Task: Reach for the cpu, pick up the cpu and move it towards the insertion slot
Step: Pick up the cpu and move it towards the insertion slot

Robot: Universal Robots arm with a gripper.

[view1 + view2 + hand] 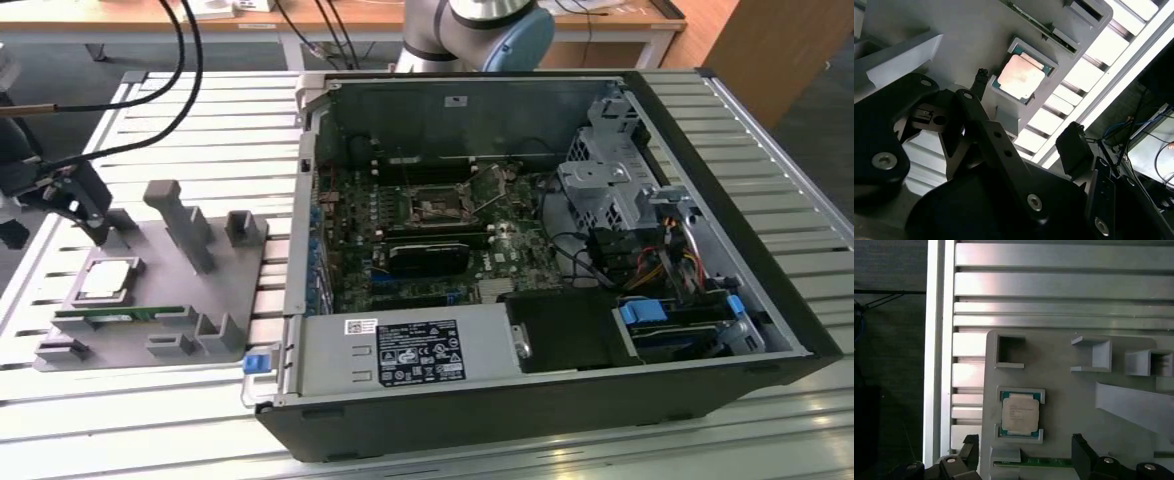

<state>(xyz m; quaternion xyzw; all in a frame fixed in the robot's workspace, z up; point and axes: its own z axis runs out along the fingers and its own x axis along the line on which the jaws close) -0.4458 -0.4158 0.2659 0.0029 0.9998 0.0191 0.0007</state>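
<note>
**Open gripper [1024, 441] over the cpu [1020, 412]**

The fingers [970, 442] are spread wide and hold nothing. The cpu lies just ahead of them, centred between the tips, seated in its grey fixture [1069, 405] recess. The insertion slot [437, 207] is well apart from the gripper, inside the computer case [747, 190].

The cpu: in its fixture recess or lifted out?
In. The cpu lies flat in a recess of the grey fixture; the gripper is open.

I see the arm [483, 30] cut off at the exterior view's top edge. In the first wrist view, the memory stick [1046, 461] disappears at one end behind the hand [1024, 442]. The insertion slot [438, 205] contacts are too small to make out.
</note>
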